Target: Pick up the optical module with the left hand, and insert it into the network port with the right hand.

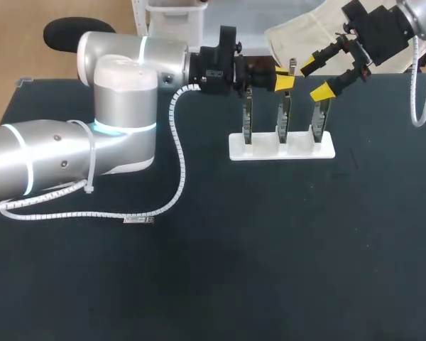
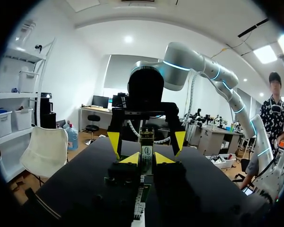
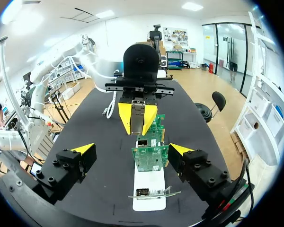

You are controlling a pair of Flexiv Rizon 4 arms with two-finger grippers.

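Observation:
The silver optical module (image 3: pixel 138 120) is held level above the table, and my left gripper (image 1: pixel 283 82) is shut on it. In the left wrist view the module (image 2: pixel 146 154) shows as a labelled strip between the yellow fingertips (image 2: pixel 130 158). Three green network cards (image 1: pixel 284 117) stand upright on a white base (image 1: pixel 282 147) at the far middle of the table. The module hovers over the middle card. My right gripper (image 1: pixel 317 78) stands open just to the right, facing the left gripper. Its fingers straddle the space in front of the module without touching it.
The left arm's white spiral cable (image 1: pixel 176 153) loops down onto the black table, and a small tag (image 1: pixel 138 220) lies at its low point. Dark tabletop (image 1: pixel 284 256) stretches in front of the base.

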